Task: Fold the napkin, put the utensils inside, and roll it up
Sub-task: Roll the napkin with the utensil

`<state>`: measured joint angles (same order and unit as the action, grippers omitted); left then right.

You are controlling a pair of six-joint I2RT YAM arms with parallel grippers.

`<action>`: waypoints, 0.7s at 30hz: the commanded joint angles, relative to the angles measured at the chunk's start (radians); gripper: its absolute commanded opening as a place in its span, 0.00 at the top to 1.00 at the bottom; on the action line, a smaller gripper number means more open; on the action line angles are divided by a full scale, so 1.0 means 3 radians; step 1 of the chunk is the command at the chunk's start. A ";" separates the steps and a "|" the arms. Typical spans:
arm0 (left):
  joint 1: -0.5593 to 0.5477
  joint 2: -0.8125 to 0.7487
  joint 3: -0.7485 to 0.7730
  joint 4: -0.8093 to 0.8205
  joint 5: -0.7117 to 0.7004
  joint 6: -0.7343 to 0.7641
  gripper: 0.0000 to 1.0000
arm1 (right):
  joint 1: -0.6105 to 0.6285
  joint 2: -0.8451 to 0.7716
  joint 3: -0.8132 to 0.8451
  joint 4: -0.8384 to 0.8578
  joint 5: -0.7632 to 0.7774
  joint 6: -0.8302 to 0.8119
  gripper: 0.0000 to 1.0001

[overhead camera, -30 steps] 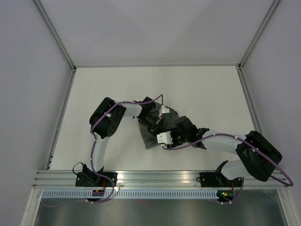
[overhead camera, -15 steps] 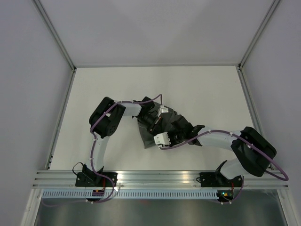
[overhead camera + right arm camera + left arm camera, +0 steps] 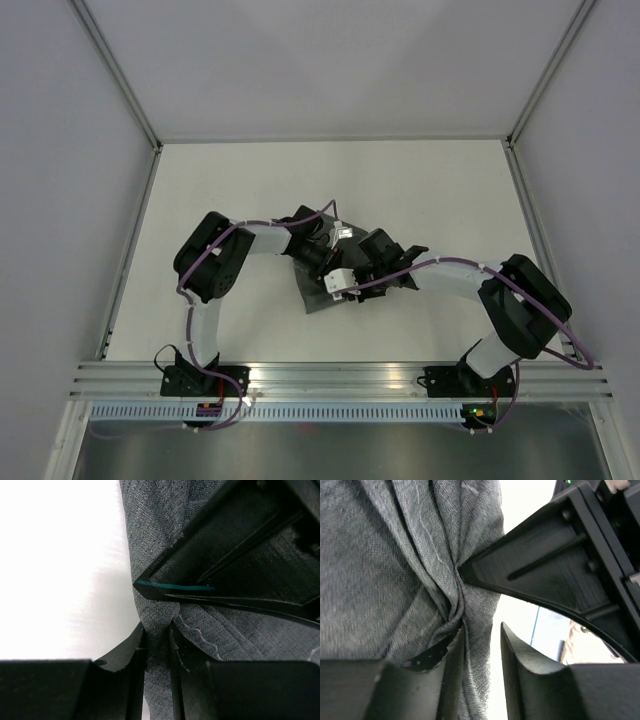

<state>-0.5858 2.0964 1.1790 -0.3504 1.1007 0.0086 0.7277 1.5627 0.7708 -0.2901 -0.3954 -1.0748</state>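
— While the napkin lies bunched mid-table, which step is this?
— Folding, I judge. The right gripper pinches its edge. The left gripper stands parted, cloth seemingly loose inside. Next, carry that edge across flat.

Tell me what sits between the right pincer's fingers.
A bunched fold of the napkin, clamped between the right pincer's fingers; the right wrist view shows it.
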 commanded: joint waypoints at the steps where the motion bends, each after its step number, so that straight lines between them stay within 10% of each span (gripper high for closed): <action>1: 0.0045 -0.0309 -0.0294 0.0517 -0.0412 -0.0483 0.60 | -0.0139 0.0277 0.0064 -0.0643 -0.0216 0.0055 0.99; 10: 0.0326 -0.1051 -0.0943 0.1601 -0.1291 -0.1562 0.52 | -0.0385 0.0691 0.0539 -0.1200 -0.0548 -0.0068 1.00; 21: 0.0424 -0.2855 -0.2604 0.3075 -0.3488 -0.2064 0.46 | -0.0733 0.1667 0.1571 -0.2243 -0.0875 -0.0273 1.00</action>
<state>-0.4358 1.3632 0.4976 0.3420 0.3191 -0.5591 0.5461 1.9209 1.2114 -0.7998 -0.7074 -1.0908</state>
